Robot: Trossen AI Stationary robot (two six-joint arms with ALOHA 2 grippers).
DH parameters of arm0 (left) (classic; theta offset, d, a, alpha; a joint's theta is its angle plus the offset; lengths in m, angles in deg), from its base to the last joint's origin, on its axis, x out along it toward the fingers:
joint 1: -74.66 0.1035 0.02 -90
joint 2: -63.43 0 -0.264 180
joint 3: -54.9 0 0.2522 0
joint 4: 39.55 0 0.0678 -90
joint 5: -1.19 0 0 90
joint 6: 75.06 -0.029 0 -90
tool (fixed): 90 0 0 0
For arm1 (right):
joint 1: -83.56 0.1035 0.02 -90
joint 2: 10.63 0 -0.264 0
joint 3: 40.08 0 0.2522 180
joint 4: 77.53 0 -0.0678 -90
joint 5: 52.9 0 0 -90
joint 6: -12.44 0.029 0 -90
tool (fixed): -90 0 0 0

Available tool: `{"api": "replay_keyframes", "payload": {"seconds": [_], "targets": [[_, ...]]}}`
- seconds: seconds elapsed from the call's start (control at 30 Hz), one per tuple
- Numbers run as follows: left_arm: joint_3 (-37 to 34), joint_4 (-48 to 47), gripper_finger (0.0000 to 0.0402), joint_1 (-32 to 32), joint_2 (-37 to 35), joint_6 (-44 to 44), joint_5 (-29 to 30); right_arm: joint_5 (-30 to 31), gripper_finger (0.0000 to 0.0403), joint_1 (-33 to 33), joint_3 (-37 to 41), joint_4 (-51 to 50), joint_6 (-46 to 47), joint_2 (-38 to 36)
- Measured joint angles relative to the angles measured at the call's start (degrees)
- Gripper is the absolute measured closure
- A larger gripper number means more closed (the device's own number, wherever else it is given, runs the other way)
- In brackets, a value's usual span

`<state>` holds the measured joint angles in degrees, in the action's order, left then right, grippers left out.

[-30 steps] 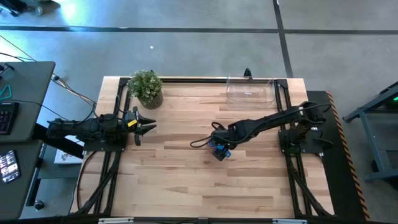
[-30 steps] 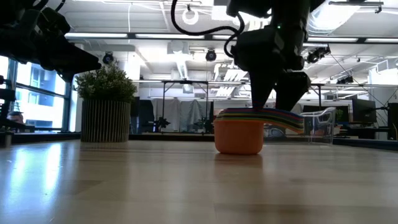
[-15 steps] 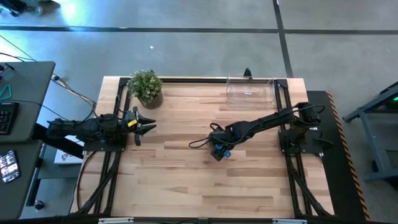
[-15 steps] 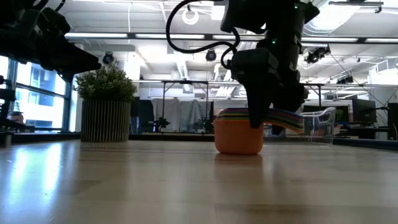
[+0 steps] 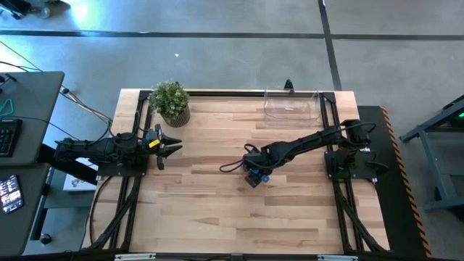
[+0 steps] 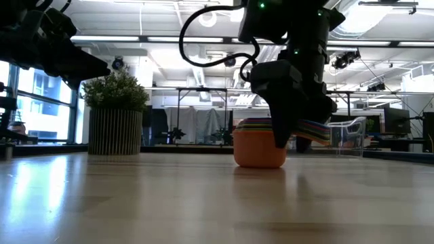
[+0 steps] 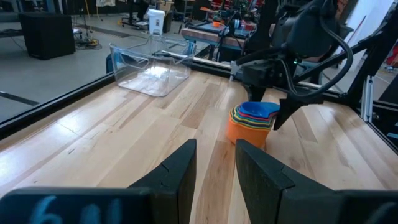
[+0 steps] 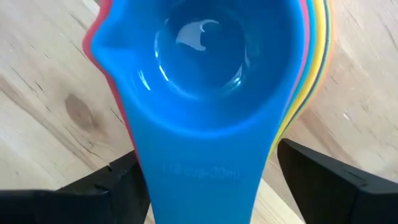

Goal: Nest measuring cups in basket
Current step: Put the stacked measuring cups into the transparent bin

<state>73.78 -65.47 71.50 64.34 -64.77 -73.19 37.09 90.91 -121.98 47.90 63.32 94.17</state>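
The measuring cups [image 5: 256, 177] stand nested in one stack on the table's middle. The orange one [image 6: 259, 150] is outermost and on the wood, and the blue one [image 8: 205, 50] is innermost. Their handles [image 8: 199, 168] lie fanned one over another. My right gripper [image 8: 208, 186] points down over the stack, open, with one finger on each side of the handles. I cannot tell whether they touch. The clear basket [image 5: 291, 106] rests on its bottom at the far right edge. My left gripper [image 5: 172, 145] waits open at the left, above the table.
A potted plant [image 5: 171, 101] stands at the far left corner. Bare wood lies between the stack and the basket [image 7: 152, 65], and across the table's whole near half. Dark frame rails [image 5: 336, 123] run along the left and right edges.
My right gripper has come down over the nested cups, so its open fingers now reach to the height of the handles and the orange cup's rim. The stack has stayed where it was.
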Motion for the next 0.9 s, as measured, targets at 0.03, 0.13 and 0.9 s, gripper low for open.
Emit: {"api": "replay_keyframes", "payload": {"seconds": [0.03, 0.13, 0.9], "targets": [[0.0, 0.0, 0.0298, 0.0, 0.0, 0.0, 0.0, -0.01, 0.0098, 0.0, 0.0, -0.11, 0.27, 0.0], [0.0, 0.0, 0.0298, 0.01, 0.0, 0.01, 0.0, -0.07, 0.0127, 0.0, 0.0, -0.2, 1.7, 0.0], [0.0, 0.0, 0.0298, 0.01, 0.0, 0.0, 0.01, -2.1, 0.0273, 0.0, 0.0, -0.41, 5.69, -0.04]]}}
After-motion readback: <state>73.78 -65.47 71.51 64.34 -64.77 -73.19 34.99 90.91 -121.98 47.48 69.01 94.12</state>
